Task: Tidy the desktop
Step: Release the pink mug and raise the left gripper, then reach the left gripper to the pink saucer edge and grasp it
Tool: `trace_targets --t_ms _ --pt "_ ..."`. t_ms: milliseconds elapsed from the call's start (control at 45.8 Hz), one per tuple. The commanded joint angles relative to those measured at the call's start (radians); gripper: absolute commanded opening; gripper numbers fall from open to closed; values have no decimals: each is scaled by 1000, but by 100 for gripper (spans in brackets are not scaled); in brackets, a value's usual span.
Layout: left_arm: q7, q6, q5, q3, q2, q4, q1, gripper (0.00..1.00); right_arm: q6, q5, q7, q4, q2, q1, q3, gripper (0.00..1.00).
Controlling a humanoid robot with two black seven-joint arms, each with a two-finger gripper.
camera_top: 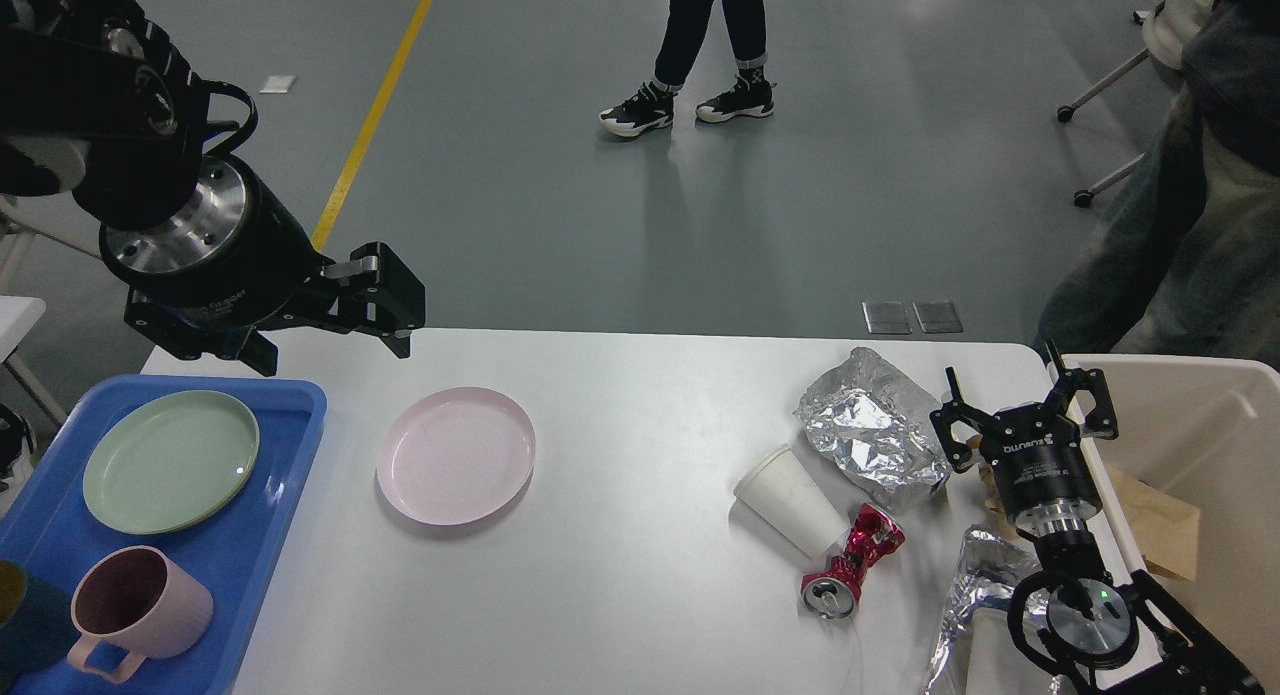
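- desktop [640,575] fills the lower view; far edge runs left to right under both grippers.
- Left side: blue tray [290,455] overhangs the near-left corner, holding a green plate [170,460] and a pink mug [140,605].
- Pink plate [456,468] sits alone on the bare top, just right of the tray, left of centre.
- Left gripper [385,310] hovers over the far edge, up and left of the pink plate; fingers are wide open and hold nothing.
- Right gripper [1020,405] near the right edge, fingers spread, empty, pointing toward the far edge.
- Trash cluster on the right: foil bag [870,435] just left of the right gripper, white paper cup [790,500] on its side, crushed red can [850,565] touching the cup's base end.
- Beige bin [1180,415] sits off the right edge, beside the right gripper.
- Key relation: plate is nearer the left arm, lying toward me and slightly right of that gripper; round, so no long axis to match.
- Trash is nearer the right arm; cup and can axes run diagonally.
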Motion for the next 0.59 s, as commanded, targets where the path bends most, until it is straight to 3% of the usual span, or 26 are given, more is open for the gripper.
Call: trace_targets --t_ms 0,175,371,568 --pt "-3 -4 4 6 16 0 11 96 0 0 0 0 0 0 0 100" --pt "5 16 23 40 90 2 45 96 0 -1 0 0 0 0 0 100" --pt "-6 108 19 19 181 80 232 96 0 0 0 0 0 0 0 100" --pt "8 362 -79 -90 245 172 528 95 0 0 0 0 0 0 0 100"
